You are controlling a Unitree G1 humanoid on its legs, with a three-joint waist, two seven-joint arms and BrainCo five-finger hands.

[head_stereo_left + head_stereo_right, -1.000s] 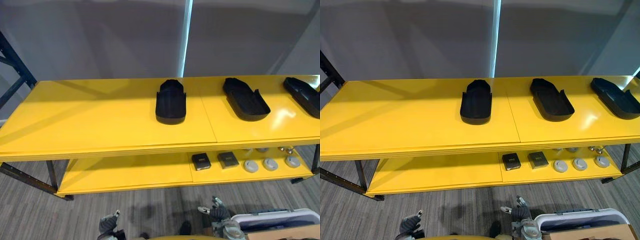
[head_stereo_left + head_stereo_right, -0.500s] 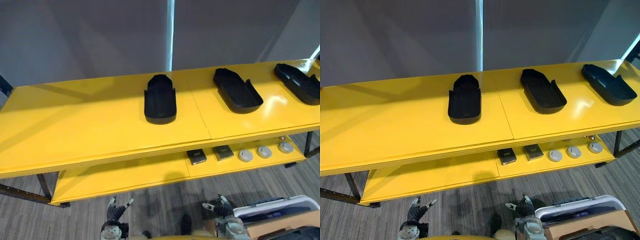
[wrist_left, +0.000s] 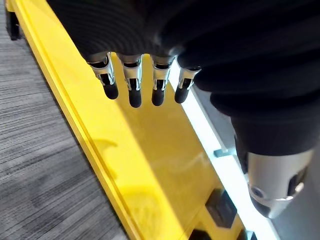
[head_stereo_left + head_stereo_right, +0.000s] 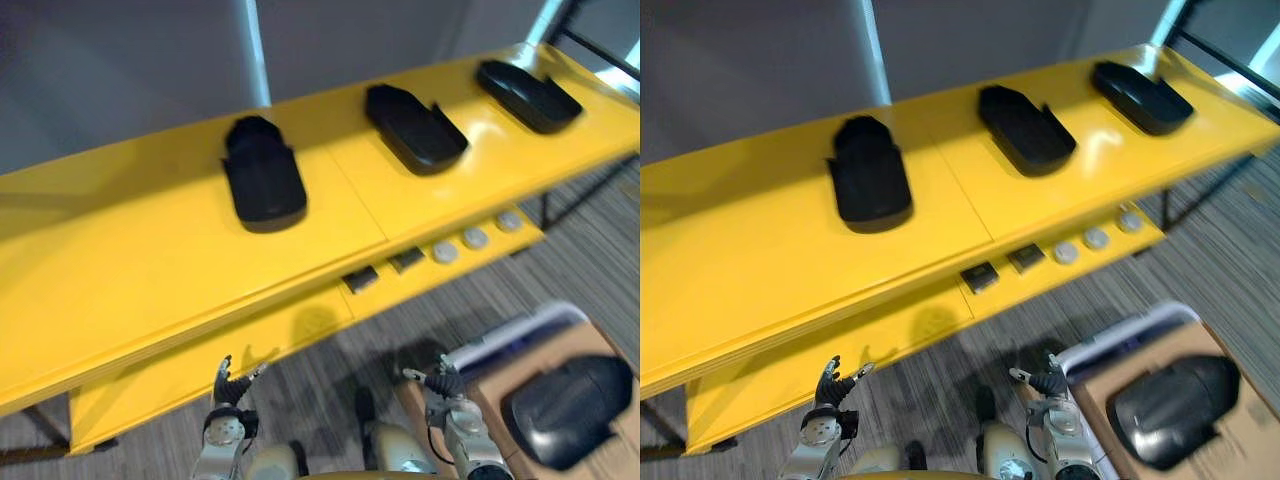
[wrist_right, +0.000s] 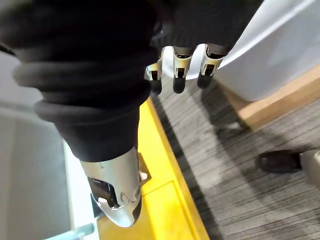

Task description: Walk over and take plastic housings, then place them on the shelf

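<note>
Three black plastic housings lie on the yellow shelf top (image 4: 120,250): one at the middle (image 4: 262,185), one further right (image 4: 415,130), one at the far right end (image 4: 528,97). A fourth black housing (image 4: 565,405) rests on a cardboard box (image 4: 1230,450) in a white bin at the lower right. My left hand (image 4: 228,385) hangs low in front of the shelf with straight fingers (image 3: 134,87) and holds nothing. My right hand (image 4: 440,385) hangs low beside the box, its fingers (image 5: 180,70) relaxed and empty.
The lower yellow shelf carries two small dark boxes (image 4: 360,280) and a row of round grey discs (image 4: 475,238). A white bin edge (image 4: 500,345) stands against the cardboard box. Grey carpet floor lies between me and the shelf.
The camera has swung down and to the right, bringing the cardboard box with its housing into view. Both hands stay low and empty.
</note>
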